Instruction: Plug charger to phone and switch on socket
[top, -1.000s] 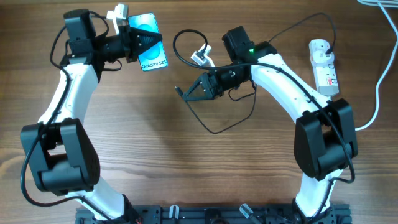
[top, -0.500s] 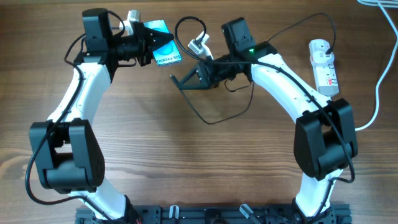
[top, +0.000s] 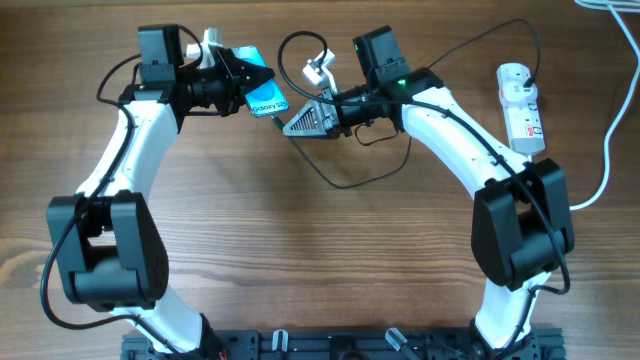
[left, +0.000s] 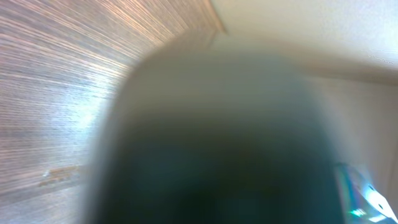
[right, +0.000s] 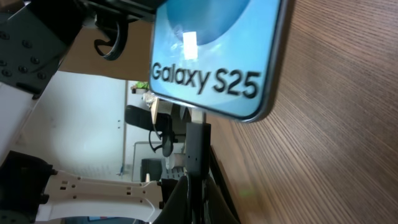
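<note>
My left gripper (top: 252, 82) is shut on the phone (top: 266, 96), holding it off the table at the back, its turquoise screen facing up. Its own wrist view is filled by a dark blur. My right gripper (top: 288, 124) is shut on the charger's dark connector, just right of and below the phone's end. In the right wrist view the connector tip (right: 198, 146) sticks up from my right gripper (right: 199, 190), right under the phone's lower edge (right: 211, 50), which reads "Galaxy S25". The black cable (top: 345, 182) loops across the table. The socket (top: 521, 108) lies at the far right.
A thick white cord (top: 610, 150) runs from the socket area down the right edge. The black cable also loops behind the right arm's wrist (top: 300, 40) and trails towards the socket. The wood table (top: 320, 260) stretches towards the front.
My left arm has swung right with the phone. The right gripper has moved up and left with the connector. The two now nearly meet.
</note>
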